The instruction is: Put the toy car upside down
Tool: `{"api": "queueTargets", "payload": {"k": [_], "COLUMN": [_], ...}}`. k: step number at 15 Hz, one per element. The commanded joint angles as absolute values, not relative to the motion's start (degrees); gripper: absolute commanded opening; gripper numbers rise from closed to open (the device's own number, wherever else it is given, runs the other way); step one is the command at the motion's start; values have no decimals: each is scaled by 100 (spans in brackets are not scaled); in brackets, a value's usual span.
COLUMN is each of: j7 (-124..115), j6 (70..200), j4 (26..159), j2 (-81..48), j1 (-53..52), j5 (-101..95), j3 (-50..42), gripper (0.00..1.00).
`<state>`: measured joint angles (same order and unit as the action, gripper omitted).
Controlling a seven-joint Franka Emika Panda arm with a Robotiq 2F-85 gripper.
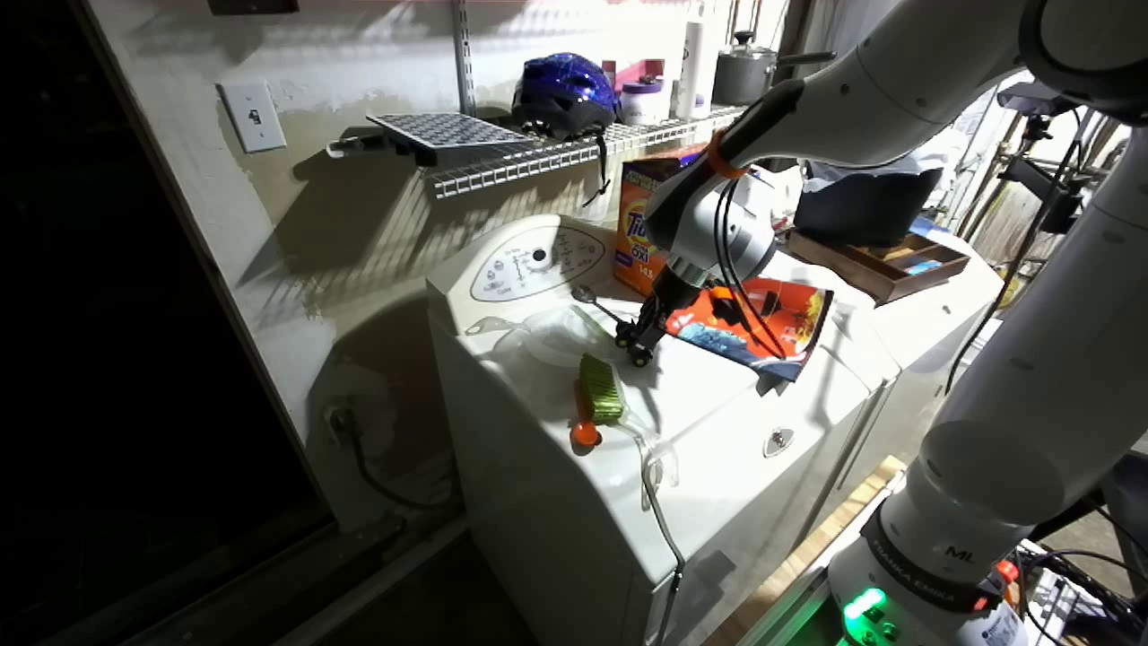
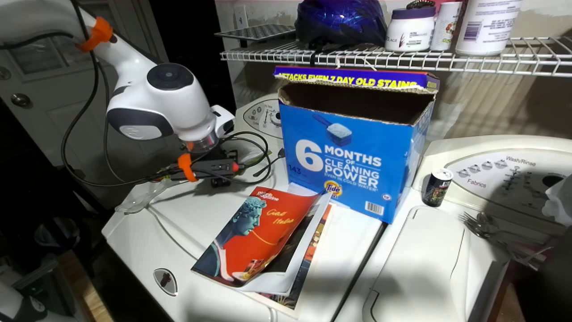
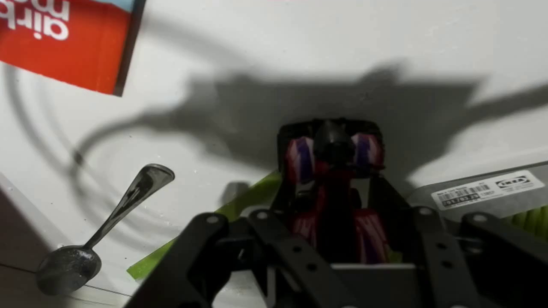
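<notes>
Since the gripper (image 1: 646, 328) clasps the toy car (image 3: 335, 173) by its sides over the white appliance top (image 1: 704, 386), flipping it too low could snag it on the nearby brush (image 1: 601, 393), and a tilted release could let it topple wheels-down.

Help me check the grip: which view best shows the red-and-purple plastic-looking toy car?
The wrist view: the toy car shows large from above between the jaws. An exterior view shows mainly its dark wheels; an exterior view leaves it unclear.
</notes>
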<state>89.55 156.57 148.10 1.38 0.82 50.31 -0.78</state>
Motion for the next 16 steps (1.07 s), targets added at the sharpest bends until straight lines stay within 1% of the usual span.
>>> {"api": "queueTargets", "payload": {"k": [1, 5, 6, 7, 8, 10, 12, 13, 14, 15, 16], "j7": [9896, 10645, 10767, 10866, 10930, 11033, 11069, 11083, 11091, 11080, 11051], "j6": [15932, 15855, 15862, 15876, 15873, 15899, 15945, 15976, 16002, 16041, 16092], "j4": [14984, 14993, 15002, 15015, 15028, 15061, 15163, 15214, 15252, 15287, 15308], "j2": [159, 69, 57, 57, 60, 75, 93, 108, 123, 149, 196], "j1": [-74, -74, -64, -58, -53, -47, -35, -26, -20, -15, -3], "j5": [6322, 7161, 7276, 7364, 7402, 7469, 7385, 7331, 7302, 7268, 7214], "j3": [15, 14, 8, 6, 3, 1, -7, -14, -21, -25, -36], "gripper": [23, 23, 27, 47, 71, 79, 84, 89, 98, 100, 100]}}
